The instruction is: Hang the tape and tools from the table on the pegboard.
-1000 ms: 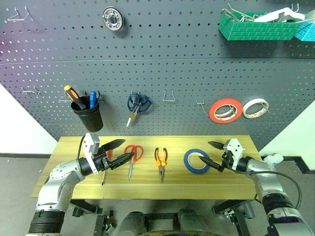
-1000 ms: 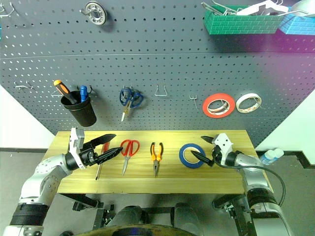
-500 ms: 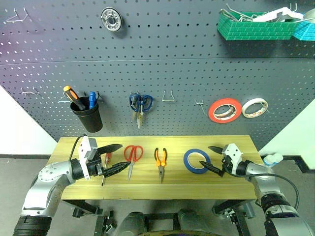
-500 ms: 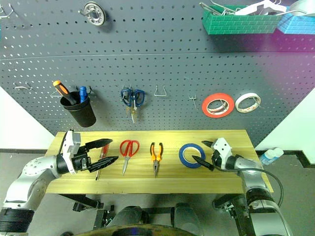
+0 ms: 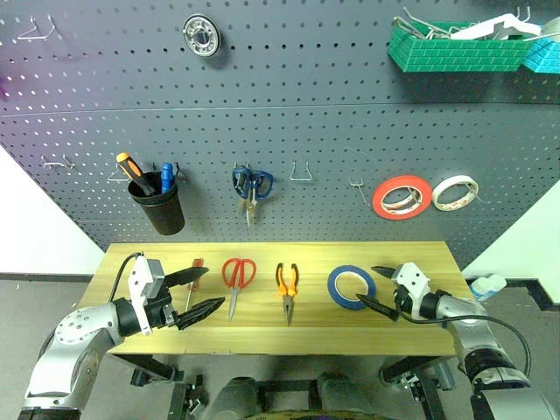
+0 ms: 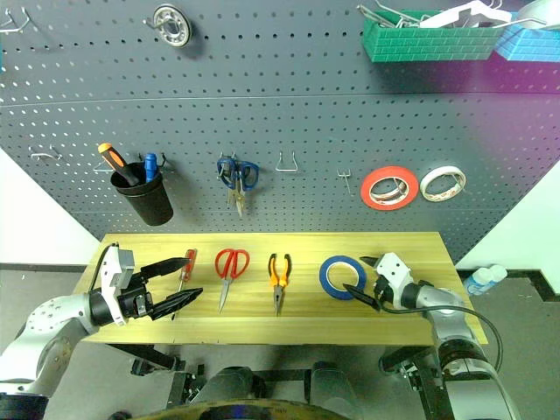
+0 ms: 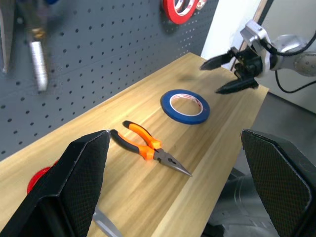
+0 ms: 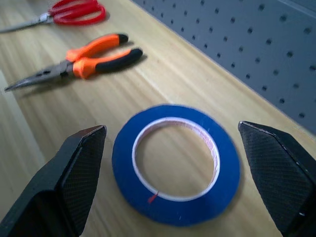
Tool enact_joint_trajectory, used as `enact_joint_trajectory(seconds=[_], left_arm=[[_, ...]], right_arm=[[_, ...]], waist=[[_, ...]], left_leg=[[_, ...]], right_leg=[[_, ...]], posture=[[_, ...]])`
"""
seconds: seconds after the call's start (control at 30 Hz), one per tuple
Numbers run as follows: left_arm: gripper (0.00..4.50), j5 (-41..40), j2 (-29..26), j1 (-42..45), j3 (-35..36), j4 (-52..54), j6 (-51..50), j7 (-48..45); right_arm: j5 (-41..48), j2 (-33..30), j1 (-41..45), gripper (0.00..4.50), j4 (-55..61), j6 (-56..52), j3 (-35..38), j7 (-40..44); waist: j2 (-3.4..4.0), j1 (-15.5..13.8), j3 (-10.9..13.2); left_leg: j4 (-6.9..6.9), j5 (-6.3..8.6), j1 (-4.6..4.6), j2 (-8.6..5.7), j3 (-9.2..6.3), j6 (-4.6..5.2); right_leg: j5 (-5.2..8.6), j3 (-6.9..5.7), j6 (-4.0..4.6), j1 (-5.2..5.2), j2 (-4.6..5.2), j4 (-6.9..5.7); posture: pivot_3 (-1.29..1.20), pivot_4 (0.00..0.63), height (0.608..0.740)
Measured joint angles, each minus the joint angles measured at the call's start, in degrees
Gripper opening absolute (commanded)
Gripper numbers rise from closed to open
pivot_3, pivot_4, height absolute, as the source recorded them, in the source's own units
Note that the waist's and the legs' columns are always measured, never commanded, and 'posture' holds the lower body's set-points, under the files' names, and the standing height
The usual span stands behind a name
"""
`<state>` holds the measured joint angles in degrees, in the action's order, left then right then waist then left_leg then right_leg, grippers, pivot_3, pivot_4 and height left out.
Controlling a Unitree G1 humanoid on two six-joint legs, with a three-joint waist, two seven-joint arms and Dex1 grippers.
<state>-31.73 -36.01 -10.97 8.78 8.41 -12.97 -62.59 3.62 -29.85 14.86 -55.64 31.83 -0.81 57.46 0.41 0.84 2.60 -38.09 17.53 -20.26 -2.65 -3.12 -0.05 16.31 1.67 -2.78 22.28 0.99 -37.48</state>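
Bystanders on and around the wall panel

High up hangs a round silver metal disc with a dark centre [image 5: 200, 34], and at the upper right sit a green brick-patterned plastic bin [image 5: 455, 50] holding metal hooks and a light blue bin [image 5: 543, 54] just beside it. Lower down, a black plastic cup [image 5: 158, 205] holds an orange-and-black-handled screwdriver [image 5: 130, 167] and a blue-handled tool [image 5: 165, 176]. Blue-handled scissors [image 5: 250, 187] hang point-down near the middle. To the right, a red-orange roll of tape [image 5: 401, 196] hangs just beside a smaller white roll of tape [image 5: 455, 192]. A clear plastic bottle with a blue cap [image 5: 484, 287] stands low at the right.
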Motion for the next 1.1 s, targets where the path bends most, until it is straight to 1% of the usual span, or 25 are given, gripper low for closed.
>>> enact_joint_trajectory(seconds=[0.13,0.17,0.2,0.3,0.37,0.43,0.53,0.73,1.1], left_arm=[[4.42,-0.2,-0.3,0.2,0.7,0.0,-0.1,-0.6],[4.42,-0.2,-0.5,0.2,1.1,0.0,-0.1,-0.7],[4.42,-0.2,-0.6,0.2,1.4,0.0,-0.1,-0.7],[4.42,-0.3,-0.3,0.8,1.3,0.8,-0.1,-0.6],[4.42,-0.4,-0.3,0.6,1.3,1.5,-0.1,-0.7],[4.42,-0.4,-0.3,-0.3,1.4,1.4,-0.3,-0.7],[4.42,-0.7,-0.3,-0.6,1.5,1.4,-0.5,-0.7],[4.42,-1.1,-0.3,-1.9,1.5,2.8,-0.6,-0.7],[4.42,-1.3,-0.3,-1.9,1.5,2.8,-0.6,-0.6]], right_arm=[[-5.8,-0.5,-0.5,4.50,-1.9,4.3,-3.2,-4.7],[-7.1,-0.3,-1.3,4.50,-0.6,5.7,-3.9,-6.0],[-7.2,0.7,-1.9,4.50,3.0,4.9,-4.6,-6.3],[-2.9,5.6,-2.0,4.50,18.4,-3.2,-5.8,-4.6],[-1.6,5.4,-2.1,4.50,23.0,-6.5,-5.8,-3.8],[-1.2,3.9,-3.2,4.50,25.9,-9.6,-5.8,-3.4],[-3.2,1.1,-4.7,4.50,28.0,-14.1,-6.2,-3.9],[-5.8,0.1,-6.2,4.50,33.3,-19.8,-8.5,-5.0],[-6.9,-0.3,-6.4,4.50,35.6,-23.0,-10.0,-6.3]], waist=[[0.00,0.0,0.0],[0.00,0.0,0.0],[0.03,0.1,0.0],[0.02,0.7,0.0],[0.01,-0.1,0.0],[-0.01,-1.0,0.0],[-0.03,-1.5,0.0],[-0.04,-1.2,0.0],[-0.06,-1.4,0.0]], left_leg=[[0.00,0.00,0.00,0.00,0.00,0.00],[0.00,0.00,-0.02,0.00,0.00,0.00],[0.00,0.00,-0.01,0.00,0.00,0.00],[-0.03,-0.01,0.12,0.06,0.03,-0.02],[-0.03,-0.01,0.21,0.05,0.04,-0.02],[-0.04,-0.01,0.20,0.04,0.03,-0.02],[-0.06,-0.01,0.09,0.04,0.08,-0.02],[-0.06,-0.01,0.10,0.08,0.08,-0.02],[-0.08,-0.01,0.10,0.07,0.09,-0.02]], right_leg=[[0.00,0.00,0.00,0.00,-0.01,0.00],[0.00,0.00,0.00,0.03,-0.01,-0.01],[0.00,0.01,0.00,0.04,-0.02,-0.05],[-0.02,0.15,0.01,0.05,-0.14,-0.26],[-0.01,0.15,0.01,-0.04,-0.13,-0.27],[0.00,0.11,0.01,-0.05,-0.10,-0.25],[0.01,0.13,0.05,0.03,-0.08,-0.20],[0.01,0.14,0.04,0.05,-0.13,-0.22],[0.01,0.13,0.03,0.04,-0.13,-0.21]], posture=[[-0.03,0.000,0.734],[-0.03,0.000,0.734],[-0.03,0.000,0.734],[-0.03,0.000,0.734],[-0.02,0.000,0.734],[-0.03,0.000,0.734],[-0.02,0.000,0.734],[-0.02,0.000,0.734],[-0.03,0.000,0.734]])
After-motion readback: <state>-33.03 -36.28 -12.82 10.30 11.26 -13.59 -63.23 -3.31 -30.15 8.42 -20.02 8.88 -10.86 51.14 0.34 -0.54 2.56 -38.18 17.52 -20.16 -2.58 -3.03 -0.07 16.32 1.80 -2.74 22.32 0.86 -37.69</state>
